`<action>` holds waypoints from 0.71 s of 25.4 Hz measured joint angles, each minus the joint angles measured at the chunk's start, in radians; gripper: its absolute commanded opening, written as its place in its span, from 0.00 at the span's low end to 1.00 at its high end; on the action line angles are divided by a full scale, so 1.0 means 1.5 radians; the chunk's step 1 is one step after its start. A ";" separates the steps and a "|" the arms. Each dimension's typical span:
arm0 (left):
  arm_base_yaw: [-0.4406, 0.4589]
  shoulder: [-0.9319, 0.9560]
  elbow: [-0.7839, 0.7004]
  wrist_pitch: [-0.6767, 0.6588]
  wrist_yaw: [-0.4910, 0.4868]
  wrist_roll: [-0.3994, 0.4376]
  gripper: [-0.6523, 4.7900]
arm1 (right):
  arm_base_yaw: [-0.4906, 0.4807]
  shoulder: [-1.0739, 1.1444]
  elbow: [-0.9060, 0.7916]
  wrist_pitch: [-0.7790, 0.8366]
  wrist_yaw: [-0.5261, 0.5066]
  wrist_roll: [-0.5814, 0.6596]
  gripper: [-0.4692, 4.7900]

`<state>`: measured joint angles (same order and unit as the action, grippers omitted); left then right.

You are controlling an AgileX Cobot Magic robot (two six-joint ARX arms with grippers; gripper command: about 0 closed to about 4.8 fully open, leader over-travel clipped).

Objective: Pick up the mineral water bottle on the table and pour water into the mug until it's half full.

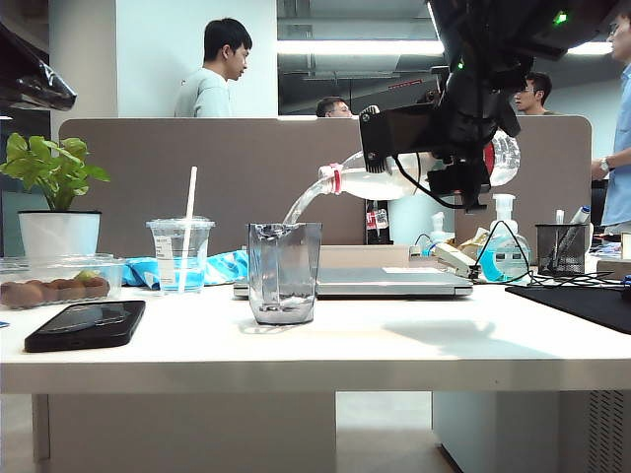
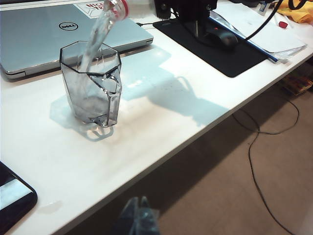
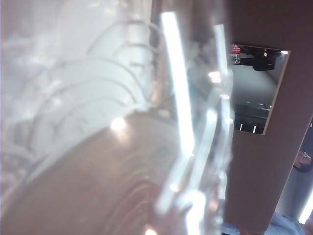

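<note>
So the right hand (image 1: pixel 449 158) is up in the air above the right half of the worktop (image 1: pixel 394 345), clamped around the body of the mineral water bottle (image 1: pixel 380 179), which is tipped over nearly level with its red-ringed neck pointing left and a bit down. A stream of water runs out of the mouth and arcs into the mug (image 1: pixel 284 272), the clear grey faceted tumbler standing upright near the middle of the worktop, just in front of a closed silver laptop (image 1: pixel 394 282). In the left wrist view you can see the bottle neck (image 2: pixel 113 11) right above the mug (image 2: pixel 91 83) and the water hitting the inside; there's some water in the bottom, but I can't tell the exact level from here. The right wrist view is basically filled with the ribbed clear plastic of the bottle (image 3: pixel 98 122), super close and blurry. The left hand (image 2: pixel 138 218) hangs off the front edge of the worktop (image 2: pixel 161 127), over the floor and well apart from the mug, only its blurred tips show and they sit close together with nothing between them. Other stuff on the worktop: a black phone (image 1: pixel 87 324) at the front left, a lidded plastic cup with a white straw (image 1: pixel 181 254) left of the mug, and a potted plant (image 1: pixel 57 197) at the far left.
</note>
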<state>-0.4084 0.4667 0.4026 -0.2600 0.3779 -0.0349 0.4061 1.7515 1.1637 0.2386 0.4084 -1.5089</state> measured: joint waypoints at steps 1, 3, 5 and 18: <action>0.000 0.000 0.000 0.000 0.000 0.000 0.11 | 0.000 0.000 0.000 0.006 0.000 -0.001 0.59; 0.000 0.000 0.000 0.000 0.000 0.000 0.11 | 0.000 0.000 0.000 0.010 0.000 -0.008 0.59; 0.000 0.000 0.000 0.000 0.000 0.000 0.11 | 0.000 0.000 0.000 0.012 0.000 -0.013 0.59; 0.000 0.000 0.000 0.000 0.000 0.000 0.11 | 0.000 0.000 0.000 0.012 0.000 -0.015 0.59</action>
<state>-0.4084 0.4667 0.4026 -0.2600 0.3779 -0.0349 0.4061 1.7515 1.1637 0.2573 0.4084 -1.5314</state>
